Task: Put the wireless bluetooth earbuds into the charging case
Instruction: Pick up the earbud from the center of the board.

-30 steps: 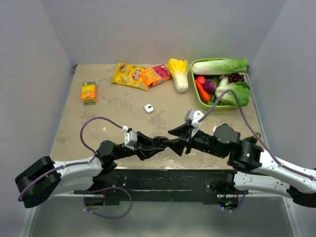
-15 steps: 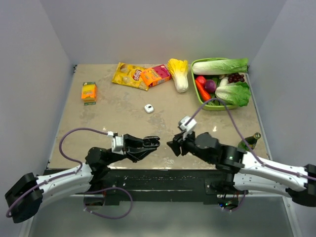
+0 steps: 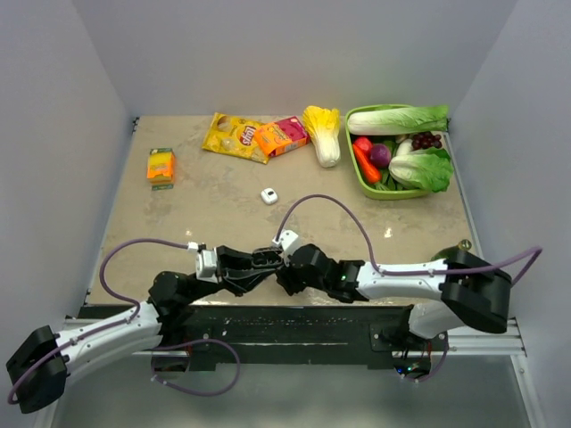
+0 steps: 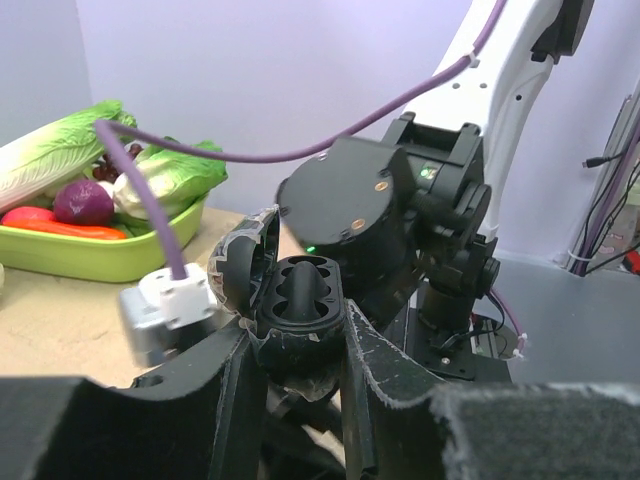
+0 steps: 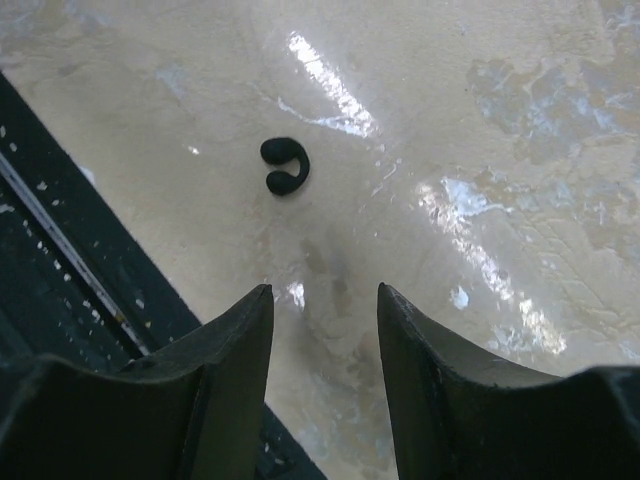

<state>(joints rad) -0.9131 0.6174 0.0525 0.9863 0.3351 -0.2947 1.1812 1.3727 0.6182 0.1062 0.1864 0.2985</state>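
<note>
Black and glossy, a single earbud (image 5: 285, 166) lies on the tan table (image 5: 520, 150) in the upper left of my right wrist view. It is curled like a small hook and sits near the dark strip (image 5: 70, 260) along the table's edge. My right gripper (image 5: 323, 292) hangs lower in that frame, its two fingers apart with only table surface between them, and the bud lies clear of both tips. In the left wrist view my left gripper (image 4: 298, 335) is clamped on the charging case (image 4: 303, 295), a black oval shell pinched between the two fingers at the centre of the frame. Its lid (image 4: 248, 268) stands open, tilted to the left, and I look into two moulded hollows in the base; I cannot tell whether anything sits in them. Just behind the case the right arm's wrist (image 4: 350, 205) fills the middle of the frame. From the overhead camera I see both grippers meeting low in the centre of the picture, near the table's front edge and very close together. A small white object (image 3: 269, 196) rests alone on the table above them, well apart. Along the top of the table lie a yellow snack bag (image 3: 234, 136), an orange box (image 3: 280, 135) and a napa cabbage (image 3: 323, 134), with a green basket (image 3: 393, 191) of vegetables at upper right. A small orange packet (image 3: 161, 166) sits at upper left.
</note>
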